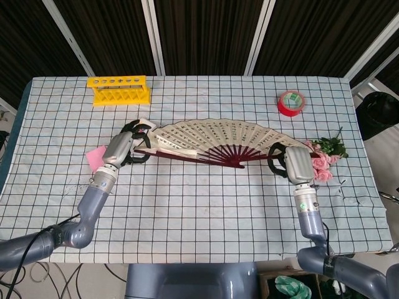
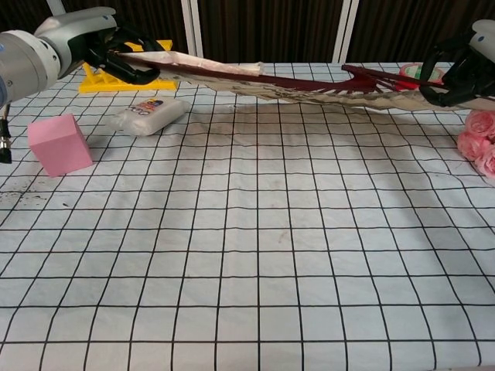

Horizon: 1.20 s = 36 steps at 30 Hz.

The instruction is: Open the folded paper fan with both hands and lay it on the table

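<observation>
The paper fan (image 1: 215,138) is spread wide, cream leaf with dark red ribs (image 2: 325,91), held a little above the checked table. My left hand (image 1: 128,147) grips its left end rib; in the chest view that hand (image 2: 116,54) shows at the upper left. My right hand (image 1: 290,163) grips the right end rib, seen in the chest view at the far right edge (image 2: 464,73). The fan slopes gently down toward the middle between the two hands.
A yellow rack (image 1: 118,90) stands at the back left and a red tape roll (image 1: 291,103) at the back right. Pink flowers (image 1: 321,159) lie beside my right hand. A pink cube (image 2: 59,144) and a white packet (image 2: 147,116) lie under my left arm.
</observation>
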### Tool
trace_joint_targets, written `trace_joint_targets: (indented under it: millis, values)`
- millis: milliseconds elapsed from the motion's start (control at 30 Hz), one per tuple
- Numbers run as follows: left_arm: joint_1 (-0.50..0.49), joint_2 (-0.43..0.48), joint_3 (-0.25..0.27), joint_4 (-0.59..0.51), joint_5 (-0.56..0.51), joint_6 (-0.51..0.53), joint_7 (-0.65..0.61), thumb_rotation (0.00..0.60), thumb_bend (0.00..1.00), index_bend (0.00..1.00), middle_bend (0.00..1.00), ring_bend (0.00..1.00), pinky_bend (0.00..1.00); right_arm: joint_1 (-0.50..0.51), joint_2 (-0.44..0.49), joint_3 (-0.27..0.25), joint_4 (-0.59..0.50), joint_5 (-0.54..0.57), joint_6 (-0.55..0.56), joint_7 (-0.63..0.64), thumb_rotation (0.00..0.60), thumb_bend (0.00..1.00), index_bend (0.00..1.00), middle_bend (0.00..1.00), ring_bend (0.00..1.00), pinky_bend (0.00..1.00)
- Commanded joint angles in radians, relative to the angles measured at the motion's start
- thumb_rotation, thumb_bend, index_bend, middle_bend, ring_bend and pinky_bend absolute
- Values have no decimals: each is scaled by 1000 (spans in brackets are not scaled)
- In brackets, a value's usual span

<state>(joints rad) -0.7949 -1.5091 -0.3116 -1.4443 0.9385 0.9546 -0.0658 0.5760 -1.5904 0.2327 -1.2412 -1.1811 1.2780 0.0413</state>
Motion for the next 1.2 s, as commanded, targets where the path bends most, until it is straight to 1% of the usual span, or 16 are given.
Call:
trace_joint_targets:
  millis: [33,67,100,167,200,533,767,833,900,933,1000,1067,1100,1200]
  values:
    - [3,0,-4,-6,2,3,-3,600,523,777,201,3,42,-5,13,-24,-14,-25,-15,-31,600,214,285,830,934,842]
    - [4,0,-6,-8,2,4,-3,600,523,777,201,3,42,-6,15,-28,-19,-28,-18,-39,600,161,158,823,929,835]
    - [5,0,-7,-12,3,5,-3,600,524,777,201,3,42,-7,19,-35,-29,-32,-26,-52,600,137,93,820,927,831]
    - [8,2,-8,-17,3,5,-3,600,524,776,201,3,42,-8,24,-38,-46,-33,-33,-71,600,101,18,819,926,830]
    - [9,2,-9,-20,3,6,-3,600,524,776,201,3,42,-9,26,-40,-56,-33,-37,-82,600,88,1,819,926,830]
    - [32,19,-3,-44,0,6,1,600,523,775,201,3,42,-31,53,-66,-114,-54,-47,-155,600,67,0,817,925,830]
    - [56,45,34,-69,5,-9,22,600,513,764,194,3,42,-61,71,-71,-152,-61,-33,-153,600,67,0,817,925,830]
    - [64,54,48,-77,1,-17,31,600,461,719,167,1,38,-65,76,-71,-161,-65,-31,-153,600,67,0,817,925,830]
    - [70,71,66,-93,-6,-33,45,600,333,611,118,0,17,-70,82,-72,-173,-72,-26,-154,600,66,0,815,922,830]
    - [73,82,73,-104,-10,-42,51,600,301,588,108,0,13,-73,85,-72,-180,-75,-23,-154,600,66,0,808,916,830]
    - [79,102,85,-127,-12,-59,53,600,143,481,59,0,1,-79,89,-73,-190,-78,-19,-156,600,67,0,789,899,824]
    - [86,124,96,-147,-6,-72,54,600,49,396,25,0,0,-85,94,-74,-201,-81,-15,-157,600,67,0,770,883,798]
    - [89,138,105,-157,3,-78,57,600,21,352,13,0,0,-89,96,-75,-207,-84,-12,-159,600,67,0,761,877,782]
    - [101,168,122,-179,31,-77,64,600,0,261,0,0,0,-100,103,-81,-223,-89,-7,-164,600,67,0,750,868,775]
